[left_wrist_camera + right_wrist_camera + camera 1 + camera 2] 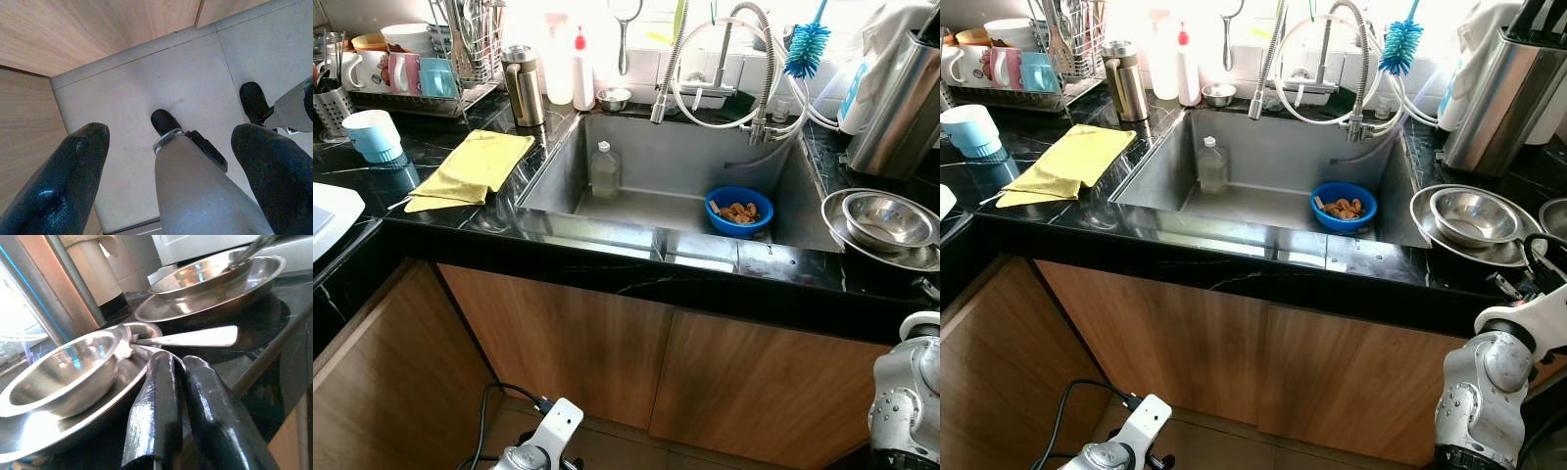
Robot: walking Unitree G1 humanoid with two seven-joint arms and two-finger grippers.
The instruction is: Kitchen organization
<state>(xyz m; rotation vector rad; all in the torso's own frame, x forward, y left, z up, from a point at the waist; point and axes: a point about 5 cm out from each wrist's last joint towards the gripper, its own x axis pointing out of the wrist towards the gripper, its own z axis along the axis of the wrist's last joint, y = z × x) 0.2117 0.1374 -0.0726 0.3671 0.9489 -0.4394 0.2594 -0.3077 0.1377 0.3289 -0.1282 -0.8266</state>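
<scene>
Right wrist view: closed fingers (168,396) touching steel bowl (63,377)

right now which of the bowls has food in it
The round blue plastic bowl inside the steel sink holds brownish food pieces; the shiny steel bowl on the right counter sits empty.

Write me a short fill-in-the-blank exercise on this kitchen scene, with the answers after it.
1. The blue bowl sits inside the ____.
2. The cloth lying on the counter left of the sink is ____ in colour.
3. The right gripper has its fingers ____, beside the steel bowl.
4. The left gripper points down at the ____.

Answers: sink; yellow; shut; floor
</scene>
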